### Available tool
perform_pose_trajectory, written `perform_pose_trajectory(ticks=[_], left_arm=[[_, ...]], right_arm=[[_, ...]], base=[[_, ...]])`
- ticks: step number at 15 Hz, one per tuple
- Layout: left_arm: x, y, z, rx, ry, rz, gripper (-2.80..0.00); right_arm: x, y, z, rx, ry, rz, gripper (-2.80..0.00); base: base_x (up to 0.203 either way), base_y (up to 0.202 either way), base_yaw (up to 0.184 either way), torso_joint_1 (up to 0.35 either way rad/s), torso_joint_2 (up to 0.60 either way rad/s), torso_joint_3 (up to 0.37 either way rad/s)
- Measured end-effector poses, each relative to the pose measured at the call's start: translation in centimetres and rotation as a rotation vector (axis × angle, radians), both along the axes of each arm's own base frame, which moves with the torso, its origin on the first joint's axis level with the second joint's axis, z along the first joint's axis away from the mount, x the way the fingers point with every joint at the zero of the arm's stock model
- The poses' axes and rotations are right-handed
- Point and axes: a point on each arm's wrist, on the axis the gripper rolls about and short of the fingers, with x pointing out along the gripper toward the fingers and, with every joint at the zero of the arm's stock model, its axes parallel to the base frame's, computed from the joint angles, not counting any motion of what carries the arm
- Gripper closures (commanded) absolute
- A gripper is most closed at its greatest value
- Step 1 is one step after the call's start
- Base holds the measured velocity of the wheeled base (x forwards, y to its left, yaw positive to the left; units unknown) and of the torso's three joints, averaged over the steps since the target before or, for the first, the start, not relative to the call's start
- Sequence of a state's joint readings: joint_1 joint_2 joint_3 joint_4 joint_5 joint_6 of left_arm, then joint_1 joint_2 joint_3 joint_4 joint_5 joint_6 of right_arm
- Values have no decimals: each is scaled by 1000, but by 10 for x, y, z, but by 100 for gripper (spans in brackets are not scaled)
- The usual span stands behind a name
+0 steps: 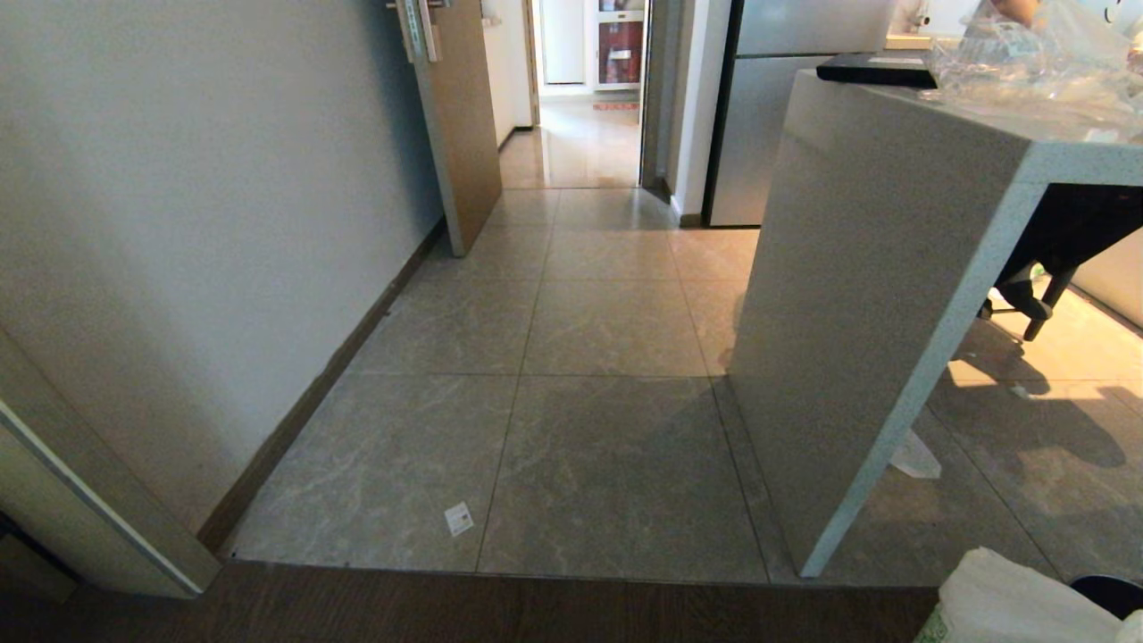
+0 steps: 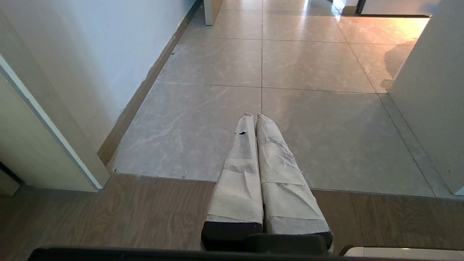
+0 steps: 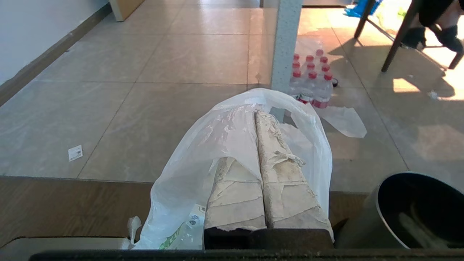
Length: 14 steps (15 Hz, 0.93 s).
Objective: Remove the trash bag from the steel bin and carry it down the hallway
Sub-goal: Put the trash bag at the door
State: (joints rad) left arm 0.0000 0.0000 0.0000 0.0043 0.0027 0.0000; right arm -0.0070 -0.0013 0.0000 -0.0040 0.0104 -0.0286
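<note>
No writing is legible on the bag (image 3: 232,145), draped over the right pincer (image 3: 255,116), its fingers together. The left pincer (image 2: 253,117) is closed, empty.

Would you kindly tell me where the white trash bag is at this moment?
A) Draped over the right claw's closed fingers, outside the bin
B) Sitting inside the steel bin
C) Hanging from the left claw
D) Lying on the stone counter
A: in the right wrist view the trash bag drapes over the right claw, whose fingers are together, while the steel bin stands beside it with no bag in it.
</note>
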Motion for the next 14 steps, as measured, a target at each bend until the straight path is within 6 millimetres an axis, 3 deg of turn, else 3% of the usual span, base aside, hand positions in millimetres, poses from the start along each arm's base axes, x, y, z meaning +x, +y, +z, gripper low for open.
perform_pose_trajectory(ticks=[14], left_arm=[[0,0,0,0,1,0,0]], right_arm=[[0,0,0,0,0,0,0]], base=[[0,0,0,0,0,0]])
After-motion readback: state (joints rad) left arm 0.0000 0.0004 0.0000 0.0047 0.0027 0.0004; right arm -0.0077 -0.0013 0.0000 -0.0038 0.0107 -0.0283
